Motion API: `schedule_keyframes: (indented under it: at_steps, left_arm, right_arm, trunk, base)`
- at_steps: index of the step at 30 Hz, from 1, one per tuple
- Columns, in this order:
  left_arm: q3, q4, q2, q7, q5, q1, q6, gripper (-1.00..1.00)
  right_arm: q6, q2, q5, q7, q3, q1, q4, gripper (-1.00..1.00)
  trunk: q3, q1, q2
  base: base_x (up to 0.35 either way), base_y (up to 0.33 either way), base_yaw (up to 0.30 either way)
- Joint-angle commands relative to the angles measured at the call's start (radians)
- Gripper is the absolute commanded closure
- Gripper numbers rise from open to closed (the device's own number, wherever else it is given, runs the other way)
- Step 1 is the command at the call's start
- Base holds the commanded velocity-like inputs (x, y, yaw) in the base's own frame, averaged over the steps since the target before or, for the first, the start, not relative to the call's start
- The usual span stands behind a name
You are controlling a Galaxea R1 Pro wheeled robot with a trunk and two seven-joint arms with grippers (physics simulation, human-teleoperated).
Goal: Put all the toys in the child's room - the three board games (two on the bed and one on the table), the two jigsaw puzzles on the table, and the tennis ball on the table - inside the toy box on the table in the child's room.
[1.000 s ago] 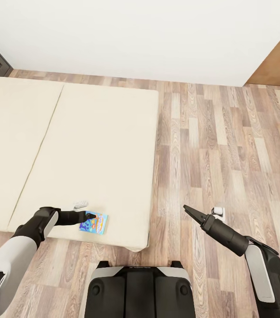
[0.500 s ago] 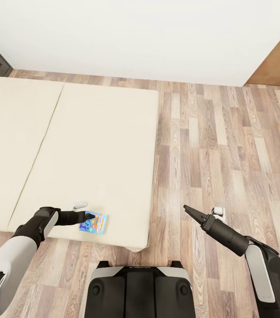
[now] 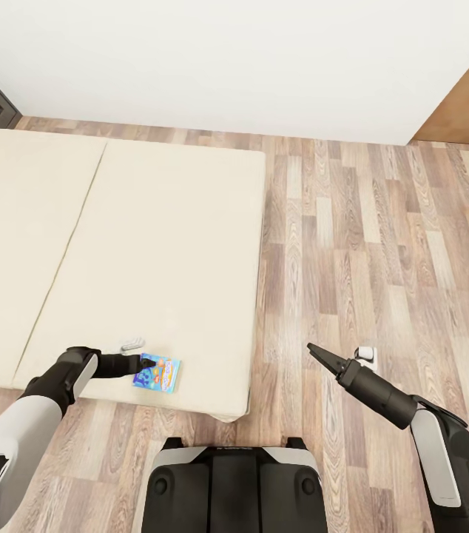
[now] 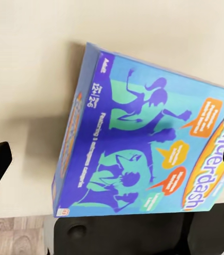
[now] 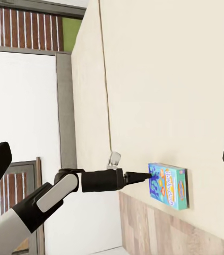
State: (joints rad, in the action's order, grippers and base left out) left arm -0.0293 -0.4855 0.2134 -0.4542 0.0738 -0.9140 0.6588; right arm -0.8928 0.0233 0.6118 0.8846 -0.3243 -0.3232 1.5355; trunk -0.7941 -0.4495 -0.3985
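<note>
Near the smooth beige bed's (image 3: 153,244) front edge lies a flat glossy blue board game (image 3: 157,372), the spread, empty left tool (image 3: 143,364) at its left side, above plank floor (image 3: 382,244).

- The board game (image 3: 157,372) lies flat on the bed (image 3: 146,244), near its front edge and right corner.
- The left gripper (image 3: 143,363) is at the left side of the game.
- The right gripper (image 3: 314,351) is over the floor (image 3: 382,244), right of the bed.
</note>
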Motion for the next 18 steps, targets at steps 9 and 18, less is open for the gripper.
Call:
schedule_keyframes:
  at_steps: [9, 18]
  left_arm:
    - [-0.003, -0.001, 0.0, 0.004, 0.008, 0.0, 0.004, -1.0]
    - [-0.004, -0.001, -0.002, 0.003, 0.008, 0.0, -0.003, -1.0]
  right_arm:
    - [-0.005, 0.001, 0.0, 0.004, 0.0, 0.0, 0.0, -1.0]
    - [-0.005, 0.0, 0.0, 0.005, 0.001, 0.0, 0.002, -1.0]
  trunk:
    - [-0.003, -0.001, -0.001]
    - [-0.014, -0.001, -0.001]
  base:
    - [0.0, 0.0, 0.0]
    - [0.0, 0.0, 0.0]
